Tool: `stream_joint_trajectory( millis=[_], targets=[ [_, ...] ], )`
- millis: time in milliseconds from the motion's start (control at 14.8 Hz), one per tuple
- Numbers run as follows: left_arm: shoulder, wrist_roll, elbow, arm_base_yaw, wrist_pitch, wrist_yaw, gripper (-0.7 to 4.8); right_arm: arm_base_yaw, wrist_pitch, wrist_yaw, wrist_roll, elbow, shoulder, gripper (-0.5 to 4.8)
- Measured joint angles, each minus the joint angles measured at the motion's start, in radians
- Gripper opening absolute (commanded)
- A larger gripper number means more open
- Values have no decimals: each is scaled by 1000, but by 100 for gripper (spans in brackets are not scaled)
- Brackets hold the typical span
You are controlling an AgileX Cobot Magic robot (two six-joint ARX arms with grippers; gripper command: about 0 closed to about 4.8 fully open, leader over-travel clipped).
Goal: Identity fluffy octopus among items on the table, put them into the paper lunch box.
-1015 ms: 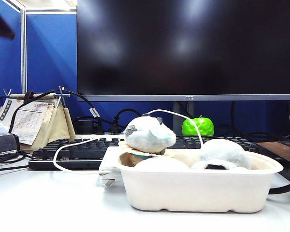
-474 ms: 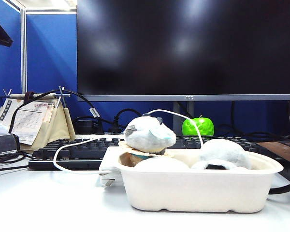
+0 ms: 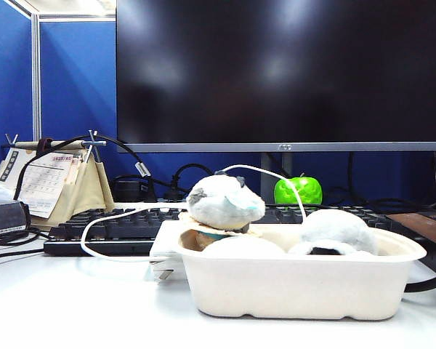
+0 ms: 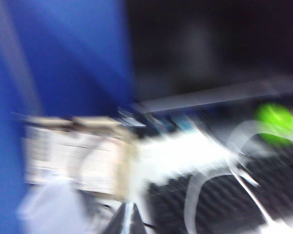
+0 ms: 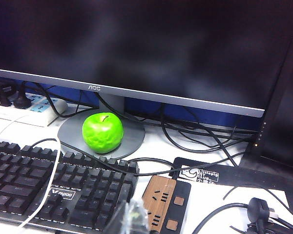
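Left wrist view is a smear: the left gripper (image 4: 126, 219) shows only a dark tip, grip unreadable. The dark arm at ten o'clock half a second ago is gone, suggesting retreat. Right gripper (image 5: 129, 217) parked, closed, empty. Fluffy octopus (image 3: 336, 231) sits inside the paper lunch box (image 3: 298, 285), three o'clock end.

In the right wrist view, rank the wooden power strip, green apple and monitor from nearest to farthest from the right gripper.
1. Wooden power strip, on the desk just past the right gripper, whose jaws are shut.
2. Green apple, on the monitor's stand.
3. Monitor, at the back.
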Motion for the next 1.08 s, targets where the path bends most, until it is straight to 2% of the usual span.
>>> stream_joint_trajectory(
  millis=[203,338,609,745,948,1083],
  targets=[
    [-50,-6,0,178,-97,14,-3,0,0,0,0,0,0,-5],
    [-50,-7,-1,273,-127,73,-3,0,0,0,0,0,0,-5],
    [-51,-8,-10,286,-126,85,-3,0,0,0,0,0,0,-5],
    [-52,-53,-92,286,-47,90,-3,0,0,0,0,0,0,-5],
    [-51,-142,-216,286,153,106,-3,0,0,0,0,0,0,-5],
    [-51,-160,-248,286,205,107,-3,0,0,0,0,0,0,-5]
  ],
)
